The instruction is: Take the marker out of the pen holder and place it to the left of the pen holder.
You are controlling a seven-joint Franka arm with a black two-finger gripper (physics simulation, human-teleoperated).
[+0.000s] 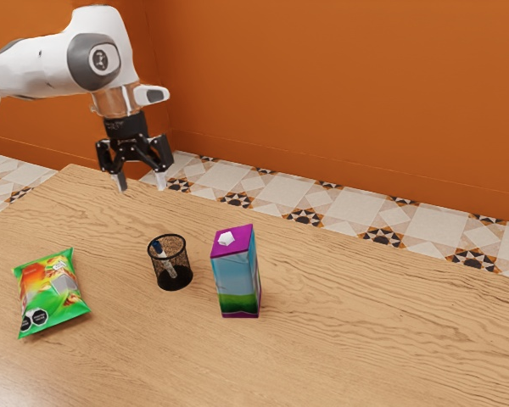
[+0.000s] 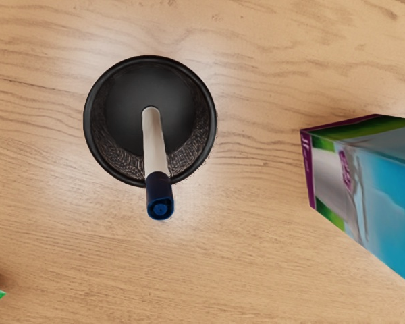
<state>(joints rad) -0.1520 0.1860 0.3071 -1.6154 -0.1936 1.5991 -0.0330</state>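
Pincer released, marker inside the pen holder

The pincer hangs raised in the upper left of the exterior view, its two fingers pointing down and standing apart with nothing between them. The white and grey arm comes in above it from the exterior view's left edge. Lower in that frame, a little left of the middle, the black mesh pen holder stands upright on the wooden desk. The marker leans in it, white barrel down inside and dark blue cap up at the rim; the wrist view has the capped end reaching past the rim

Just beside the holder, toward the middle of the exterior view, a carton stands upright without touching it: purple top with a white cap, blue sides, green lower down. In the lower left of that frame a green and orange snack bag lies on the desk, apart from the holder. Beyond the desk run patterned floor tiles, and an orange wall fills the top of the exterior view
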